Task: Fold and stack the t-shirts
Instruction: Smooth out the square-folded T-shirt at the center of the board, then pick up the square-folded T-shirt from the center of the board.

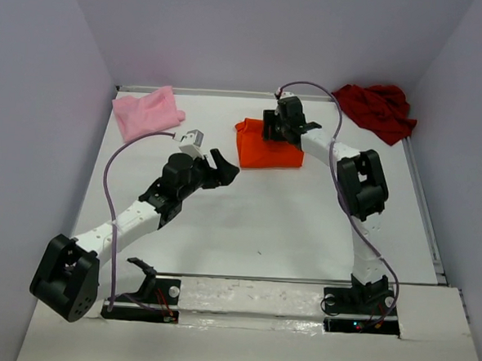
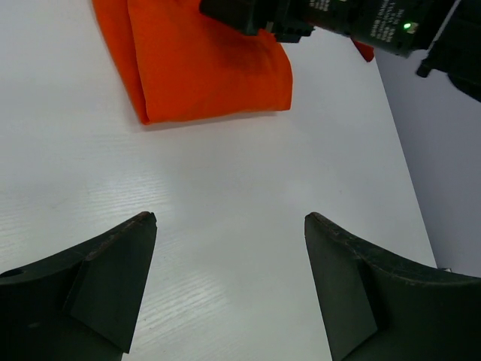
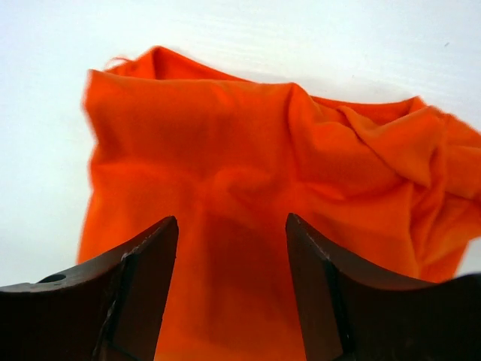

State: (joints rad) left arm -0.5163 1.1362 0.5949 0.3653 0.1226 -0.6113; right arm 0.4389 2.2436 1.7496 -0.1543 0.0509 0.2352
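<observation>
Right wrist view: your right gripper [image 3: 231,222] stands apart over the orange t-shirt [image 3: 248,143]; left wrist view: your left gripper [image 2: 229,218] gapes above the table [image 2: 225,169].

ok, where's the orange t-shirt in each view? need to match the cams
Top external: orange t-shirt, back centre of the table, partly under the right arm's fingers.
Left wrist: top left to centre, beyond the open left fingers.
Right wrist: fills the middle, behind that arm's own fingers.
Shared landmark: the right arm's black fingers and wrist over the shirt, along the top edge in the left wrist view.
</observation>
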